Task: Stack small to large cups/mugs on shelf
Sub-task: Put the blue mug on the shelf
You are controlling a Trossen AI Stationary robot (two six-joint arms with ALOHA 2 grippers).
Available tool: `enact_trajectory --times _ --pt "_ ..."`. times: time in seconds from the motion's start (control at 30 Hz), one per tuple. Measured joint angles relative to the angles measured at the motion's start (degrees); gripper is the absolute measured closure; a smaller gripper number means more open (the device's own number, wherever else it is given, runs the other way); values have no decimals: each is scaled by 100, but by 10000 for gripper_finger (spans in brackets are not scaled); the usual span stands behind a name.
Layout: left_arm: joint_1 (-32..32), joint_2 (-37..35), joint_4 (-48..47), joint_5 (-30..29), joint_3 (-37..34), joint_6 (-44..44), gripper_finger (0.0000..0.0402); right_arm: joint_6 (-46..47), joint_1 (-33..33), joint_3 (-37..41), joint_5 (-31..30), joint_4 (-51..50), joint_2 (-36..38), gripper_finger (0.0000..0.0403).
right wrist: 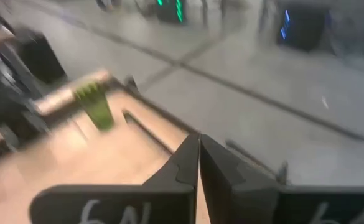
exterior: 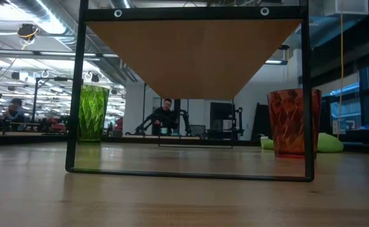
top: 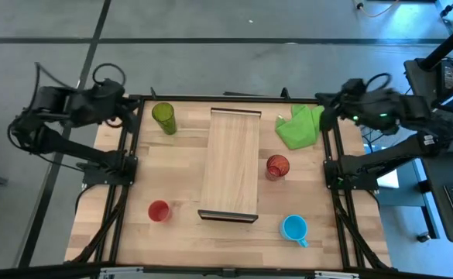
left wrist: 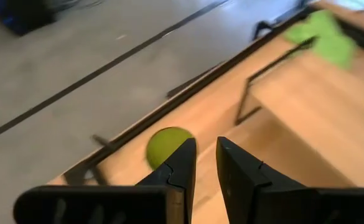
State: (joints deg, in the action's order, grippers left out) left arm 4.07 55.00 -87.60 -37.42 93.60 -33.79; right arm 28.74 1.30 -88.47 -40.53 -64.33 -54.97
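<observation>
We count four cups: green tumbler, red tumbler, red cup, blue mug. One shelf. Left claw slightly open, right claw closed. Only the low view shows a person.

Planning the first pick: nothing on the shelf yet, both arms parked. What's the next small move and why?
Probably swing the left hand down toward the small red cup. The shelf holds no cups, stacking starts with the smallest, and that cup stands on the left arm's side, clear of the others. The left hand sits by the table's far left corner, near the green tumbler, with its fingers slightly apart.
</observation>
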Motion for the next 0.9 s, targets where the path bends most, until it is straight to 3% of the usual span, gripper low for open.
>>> enact_trajectory --times 0.27,0.43,0.6,0.73,0.9 --pt "981 693 29 93 -72 145 344 93 -50 -2 202 123 -246 386" --pt "1216 1216 971 1491 -582 1598 344 -40 -43 -4 316 251 -213 386" --pt "2084 1370 1524 2214 -1139 2575 344 10 74 -4 317 373 -118 375" --pt "3101 1395 1518 3255 -1465 3161 344 110 130 -4 319 343 -56 339" --pt "3987 1388 1241 4079 -1554 3647 344 258 144 -4 476 346 -38 279"
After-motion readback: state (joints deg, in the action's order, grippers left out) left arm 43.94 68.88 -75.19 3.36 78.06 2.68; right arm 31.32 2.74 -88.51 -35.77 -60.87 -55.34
